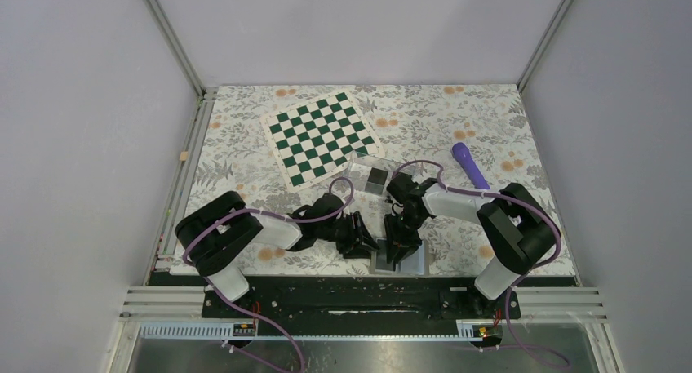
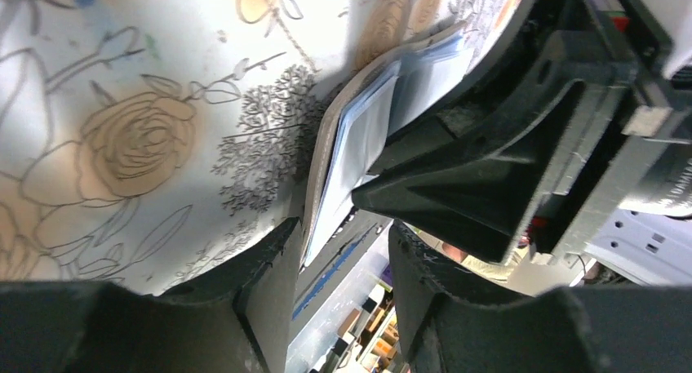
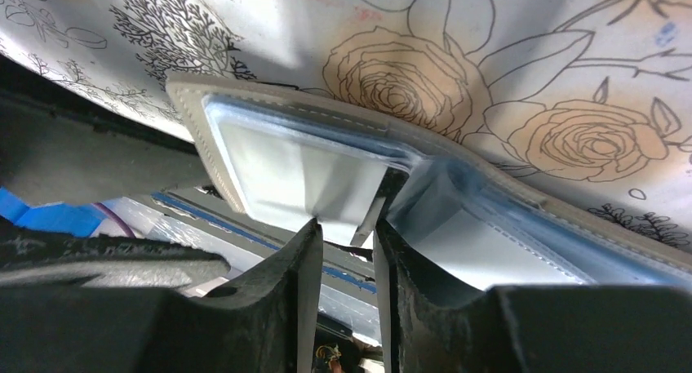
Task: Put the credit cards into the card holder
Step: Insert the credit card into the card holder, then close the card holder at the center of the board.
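Note:
The taupe wallet (image 1: 401,264) lies open, light-blue inside up, at the table's near edge. It also shows in the left wrist view (image 2: 359,136) and the right wrist view (image 3: 294,165). My right gripper (image 1: 400,246) stands on it with its jaws a narrow gap apart, and its tips (image 3: 347,230) touch a light-blue pocket flap. My left gripper (image 1: 365,244) is open at the wallet's left edge (image 2: 339,250) and holds nothing. The clear card holder (image 1: 365,170) stands behind them with a dark card-like piece (image 1: 375,181) in it. No loose black card shows clearly.
A green-and-white chequered mat (image 1: 321,138) lies at the back left. A purple tube-like object (image 1: 469,165) lies at the right. The flowered cloth (image 1: 245,177) ends at the black rail just in front of the wallet. Both arms crowd the near middle.

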Robot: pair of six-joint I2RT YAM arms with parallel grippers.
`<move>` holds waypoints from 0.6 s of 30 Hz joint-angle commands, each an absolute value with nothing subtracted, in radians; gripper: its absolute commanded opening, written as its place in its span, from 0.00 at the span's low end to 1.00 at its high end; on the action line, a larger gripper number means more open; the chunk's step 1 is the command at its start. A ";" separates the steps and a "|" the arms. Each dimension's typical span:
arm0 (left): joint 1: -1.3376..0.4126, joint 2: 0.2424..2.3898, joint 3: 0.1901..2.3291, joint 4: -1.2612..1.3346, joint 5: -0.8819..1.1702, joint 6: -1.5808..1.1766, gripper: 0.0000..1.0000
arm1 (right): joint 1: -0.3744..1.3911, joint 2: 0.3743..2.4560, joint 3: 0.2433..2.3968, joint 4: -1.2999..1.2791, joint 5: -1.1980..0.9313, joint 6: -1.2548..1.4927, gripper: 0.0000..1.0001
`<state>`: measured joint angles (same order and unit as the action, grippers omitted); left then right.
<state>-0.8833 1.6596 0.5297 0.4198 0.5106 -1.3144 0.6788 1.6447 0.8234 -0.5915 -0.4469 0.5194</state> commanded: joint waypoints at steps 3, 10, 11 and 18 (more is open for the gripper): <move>-0.889 1.661 0.538 0.695 0.604 -1.369 0.39 | 0.689 1.660 0.822 -0.541 -0.480 0.527 0.36; -0.914 1.708 0.580 0.732 0.655 -1.364 0.38 | 0.689 1.664 0.828 -0.525 -0.492 0.537 0.36; -0.916 1.712 0.580 0.715 0.646 -1.357 0.38 | 0.689 1.665 0.830 -0.525 -0.493 0.537 0.36; -0.921 1.669 0.587 0.435 0.543 -1.227 0.38 | 0.689 1.654 0.822 -0.522 -0.494 0.536 0.37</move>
